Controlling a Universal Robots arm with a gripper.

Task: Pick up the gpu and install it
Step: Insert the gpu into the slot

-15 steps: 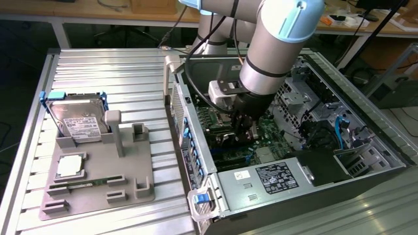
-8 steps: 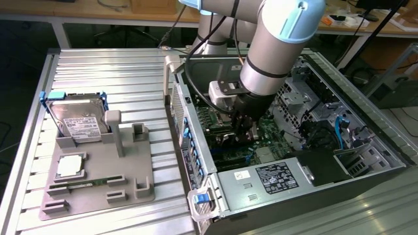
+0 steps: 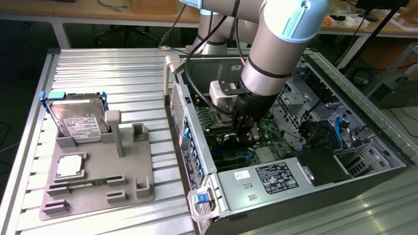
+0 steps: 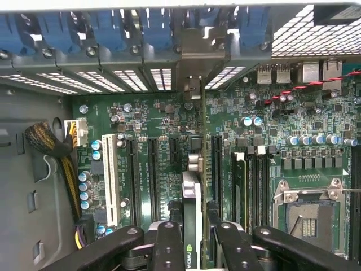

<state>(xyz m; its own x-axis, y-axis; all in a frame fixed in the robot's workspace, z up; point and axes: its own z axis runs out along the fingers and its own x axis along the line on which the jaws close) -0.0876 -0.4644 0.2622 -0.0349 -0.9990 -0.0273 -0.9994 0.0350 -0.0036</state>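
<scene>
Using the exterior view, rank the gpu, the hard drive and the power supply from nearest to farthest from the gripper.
1. The gpu: held in the gripper, inside the case.
2. The power supply: white-labelled, in the same case, at its near end.
3. The hard drive: outside the case, standing on the grey holder at the exterior view's left.
</scene>
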